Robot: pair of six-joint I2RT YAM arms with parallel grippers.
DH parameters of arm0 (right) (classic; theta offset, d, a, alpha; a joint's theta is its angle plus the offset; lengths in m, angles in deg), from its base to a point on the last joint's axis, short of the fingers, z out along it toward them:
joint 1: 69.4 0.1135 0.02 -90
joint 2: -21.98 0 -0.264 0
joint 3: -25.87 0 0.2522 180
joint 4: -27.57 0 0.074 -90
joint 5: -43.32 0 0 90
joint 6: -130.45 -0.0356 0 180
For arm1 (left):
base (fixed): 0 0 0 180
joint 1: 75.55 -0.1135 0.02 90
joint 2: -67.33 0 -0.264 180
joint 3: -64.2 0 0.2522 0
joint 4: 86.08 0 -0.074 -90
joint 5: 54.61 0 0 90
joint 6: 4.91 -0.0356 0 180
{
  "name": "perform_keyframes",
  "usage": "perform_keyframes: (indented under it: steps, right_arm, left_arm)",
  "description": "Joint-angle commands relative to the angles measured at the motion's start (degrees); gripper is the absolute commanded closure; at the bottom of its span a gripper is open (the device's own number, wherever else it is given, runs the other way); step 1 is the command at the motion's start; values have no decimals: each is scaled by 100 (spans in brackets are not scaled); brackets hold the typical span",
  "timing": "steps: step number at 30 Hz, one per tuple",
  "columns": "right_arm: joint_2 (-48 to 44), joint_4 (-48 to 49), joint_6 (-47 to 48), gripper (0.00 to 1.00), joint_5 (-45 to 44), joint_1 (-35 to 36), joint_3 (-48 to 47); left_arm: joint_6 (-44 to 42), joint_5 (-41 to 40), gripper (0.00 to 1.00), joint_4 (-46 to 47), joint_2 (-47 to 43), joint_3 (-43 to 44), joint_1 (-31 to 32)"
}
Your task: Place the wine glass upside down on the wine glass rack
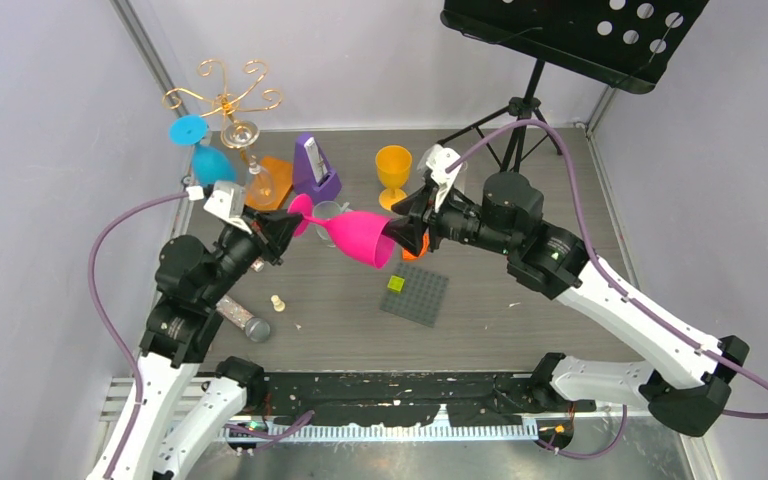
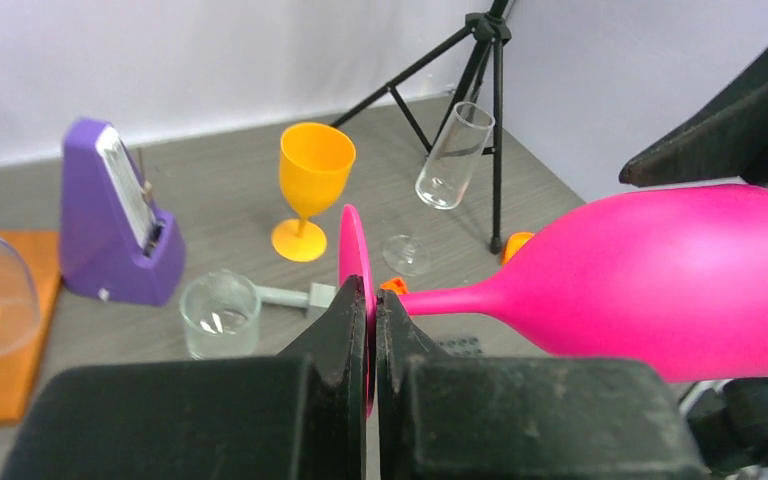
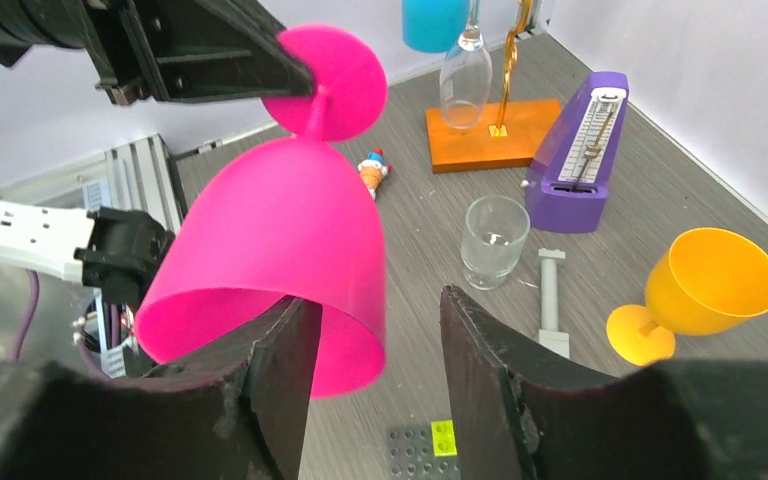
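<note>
Pink wine glass held level midair: left fingers clamp its foot, right fingers parted around rim.

I see the pink wine glass as smooth matt plastic, the wine glass rack as thin shiny gold wire, the table grey wood-grain.

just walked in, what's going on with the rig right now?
Looks like a handover of the pink wine glass between the arms. The left gripper is shut on its foot disc, holding it roughly sideways above the table. The right gripper is at the bowl's rim with its jaws open. The wine glass rack at the back left carries a blue glass and a clear glass upside down; the pink one is not on it yet.
</note>
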Motion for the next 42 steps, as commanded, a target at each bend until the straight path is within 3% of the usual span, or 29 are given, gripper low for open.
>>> perform_keyframes:
  steps: [1,11,16,20,29,34,37,40,42]
  right_arm:
    - [-267,-585,597,44,64,6,-404]
    - [-593,-1009,1241,34,360,-43,-582]
    - [-848,-1149,1797,34,1110,-40,-675]
    - [-1017,-1324,2116,34,1934,-46,-690]
    - [-998,-283,2619,35,1938,-43,-101]
    - [-520,94,2496,39,1308,-43,-340]
    - [-74,-26,2093,40,579,-43,-841]
    - [634,-280,1686,40,-48,-43,-1643]
    - [1049,-716,1390,39,-331,-41,-2115]
  left_arm:
    - [-960,182,100,405,-277,20,11]
    - [-2793,1694,100,-243,-260,348,11]
    - [-3524,1348,100,-1142,-132,754,11]
    - [-3589,1011,100,-1151,-269,708,11]
    - [-3350,2974,100,-809,-168,754,11]
    - [-3411,2548,100,-983,-374,670,11]
    - [-3396,1820,100,-1383,-590,565,10]
    - [-2844,539,100,-1613,-844,293,11]
    - [-2303,220,100,-1605,-994,97,11]
